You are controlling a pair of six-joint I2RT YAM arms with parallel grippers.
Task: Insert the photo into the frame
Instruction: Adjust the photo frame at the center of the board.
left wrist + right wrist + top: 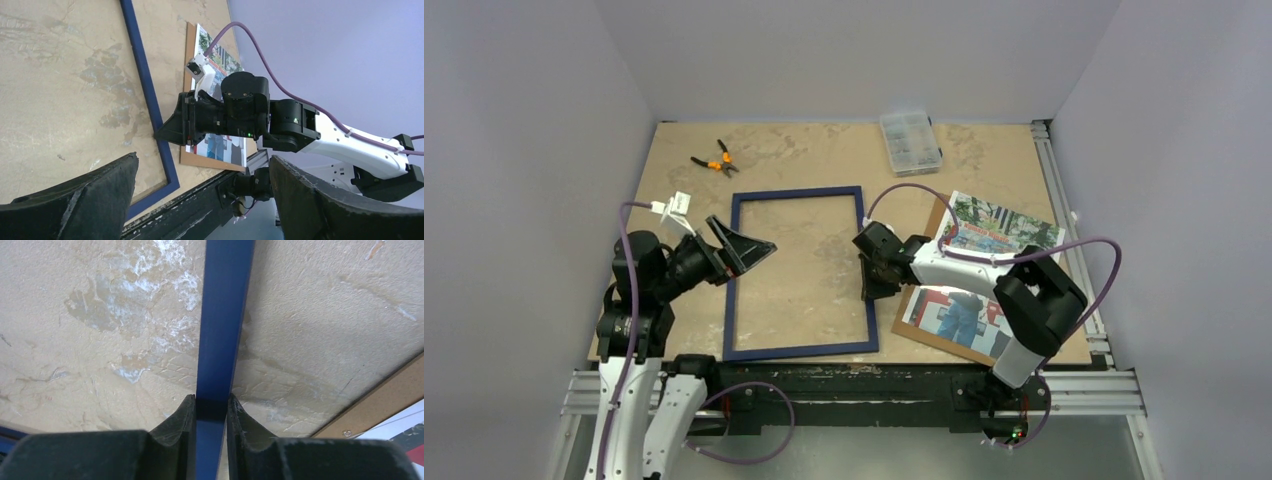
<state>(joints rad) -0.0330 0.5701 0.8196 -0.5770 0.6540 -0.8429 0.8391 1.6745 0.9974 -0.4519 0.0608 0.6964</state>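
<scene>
Lying flat at the centre of the top view: frame (pixel 796 193), dark blue face up, bare table (pixel 824 150) showing through it. Right gripper (pixel 870 285) sits on the frame's right rail. Left gripper (pixel 749 250) is held high above the frame's left side, jaws spread wide, holding nothing. Photo (pixel 1004 228) lies picture side up on a brown board (pixel 924 332) at right, outside the frame and partly under the right arm. Pliers (pixel 712 160) and a clear plastic box (pixel 910 142) are at the top.

Left wrist view: own fingers (pixel 100 200) far apart along the bottom edge, nothing between them. Beyond them, the right gripper (pixel 172 131) meets the blue rail (pixel 145 80). Photo (pixel 225 60) and board (pixel 190 50) lie behind it.

Right wrist view: fingers (pixel 177 425) closed against both sides of the blue rail (pixel 222 315), clamping it. A board corner (pixel 385 400) shows at lower right.
</scene>
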